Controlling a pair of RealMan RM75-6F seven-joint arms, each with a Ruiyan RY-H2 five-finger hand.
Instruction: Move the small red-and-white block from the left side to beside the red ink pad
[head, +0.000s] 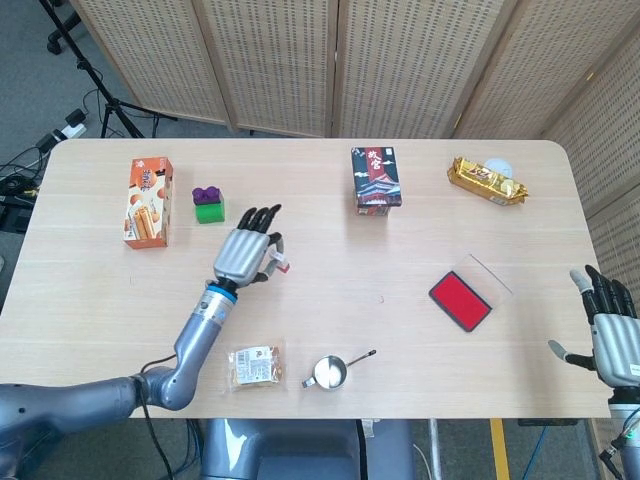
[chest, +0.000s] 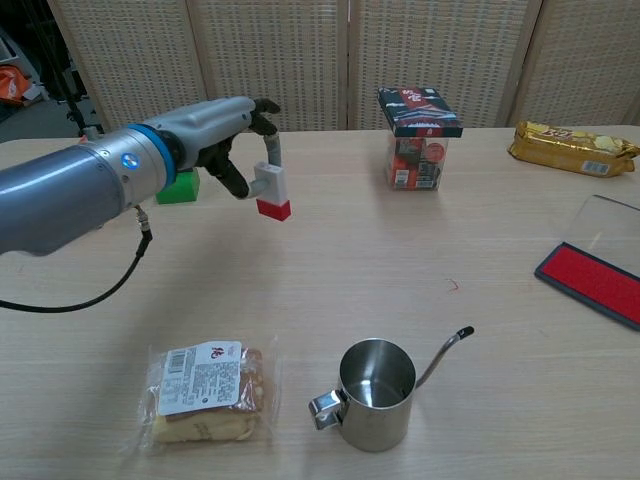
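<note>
My left hand (head: 247, 256) (chest: 225, 132) pinches the small red-and-white block (head: 283, 264) (chest: 271, 191) and holds it in the air above the middle-left of the table, white part up and red part down. The red ink pad (head: 460, 300) (chest: 597, 281) lies flat at the right side of the table, far from the block, with its clear lid (head: 489, 274) (chest: 608, 222) beside it. At the table's right front corner my right hand (head: 613, 336) hangs with its fingers spread and nothing in it; the chest view does not show it.
An orange snack box (head: 148, 201) and a green-and-purple brick (head: 208, 204) stand at the left. A dark patterned box (head: 376, 181), a gold packet (head: 486, 180), a wrapped bun (head: 254, 365) and a small steel pitcher (head: 328, 372) also sit on the table (head: 330, 255).
</note>
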